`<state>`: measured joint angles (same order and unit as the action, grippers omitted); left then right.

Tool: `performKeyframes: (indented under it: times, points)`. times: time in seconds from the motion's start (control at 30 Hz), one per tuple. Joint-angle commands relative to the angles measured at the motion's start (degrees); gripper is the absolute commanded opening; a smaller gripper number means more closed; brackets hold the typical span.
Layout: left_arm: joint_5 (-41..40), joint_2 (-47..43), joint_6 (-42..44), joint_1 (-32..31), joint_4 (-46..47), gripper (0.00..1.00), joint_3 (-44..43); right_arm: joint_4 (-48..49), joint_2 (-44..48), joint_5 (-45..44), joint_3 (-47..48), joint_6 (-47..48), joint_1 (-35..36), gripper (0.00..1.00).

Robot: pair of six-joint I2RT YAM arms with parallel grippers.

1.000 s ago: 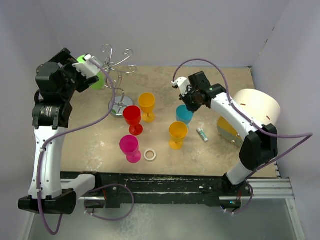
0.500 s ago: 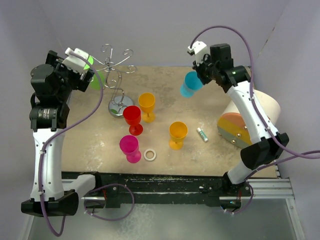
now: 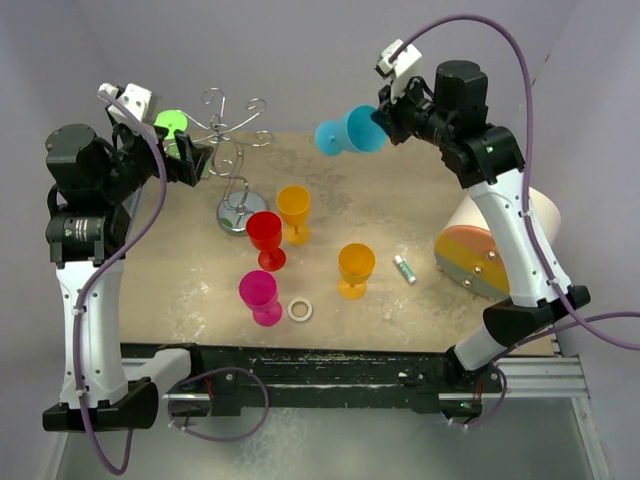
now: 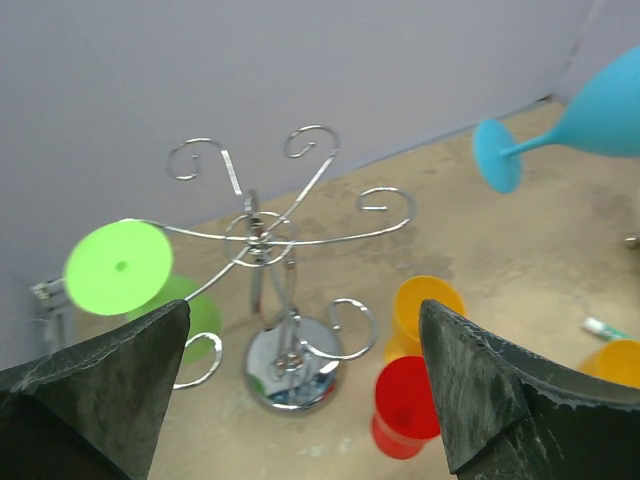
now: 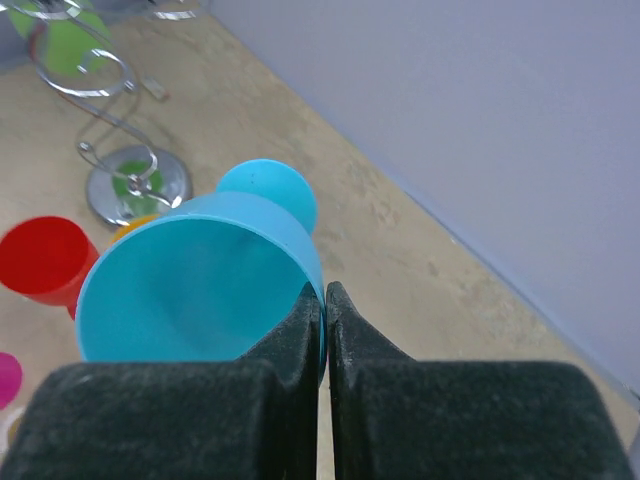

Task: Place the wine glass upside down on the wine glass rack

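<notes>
A blue wine glass [image 3: 352,131] [image 5: 200,290] [image 4: 590,110] hangs in the air on its side, foot pointing left toward the rack. My right gripper [image 3: 385,118] [image 5: 325,290] is shut on its rim, one finger inside the bowl and one outside. The wine glass rack [image 3: 236,150] [image 4: 262,240] [image 5: 138,185] stands at the back left on its round shiny base. A green glass [image 3: 172,122] [image 4: 118,266] hangs upside down from its left arm. My left gripper [image 3: 188,158] [image 4: 305,305] is open just left of the rack, nothing between its fingers.
On the table stand a red glass [image 3: 265,232], two orange glasses [image 3: 294,205] [image 3: 356,262] and a pink glass [image 3: 258,290]. A white ring [image 3: 300,310] and a small tube [image 3: 405,268] lie near them. A large rounded box with a white top stands at the right.
My right arm has lifted the blue glass off the table, carried it up and left and tipped it sideways. My left gripper has moved a little toward the rack.
</notes>
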<state>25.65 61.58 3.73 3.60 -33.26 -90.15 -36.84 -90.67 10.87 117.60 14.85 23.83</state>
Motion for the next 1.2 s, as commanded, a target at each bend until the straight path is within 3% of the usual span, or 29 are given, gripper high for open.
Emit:
performKeyframes:
  times: [0.0,0.43,0.6,0.77,1.17]
  points:
    - [11.88,2.63,-11.35,0.27,0.81,0.99,-2.54,5.91,1.84,7.66,3.06,-4.53,1.21,0.0]
    - [23.24,4.42,-24.22,-0.21,4.06,0.97,-0.19,11.44,1.71,14.49,5.18,-11.55,9.97,0.0]
    - [24.46,6.85,-25.08,-0.21,-2.45,0.92,-1.29,11.98,1.17,16.03,5.98,-11.16,12.21,0.0]
    - [27.7,4.94,-29.55,-0.26,0.93,0.81,3.48,11.66,0.41,16.28,7.11,-10.84,13.36,0.0]
    - [30.52,5.48,-31.18,-0.24,2.24,0.51,5.86,11.91,0.05,16.8,5.93,-10.72,14.15,0.0]
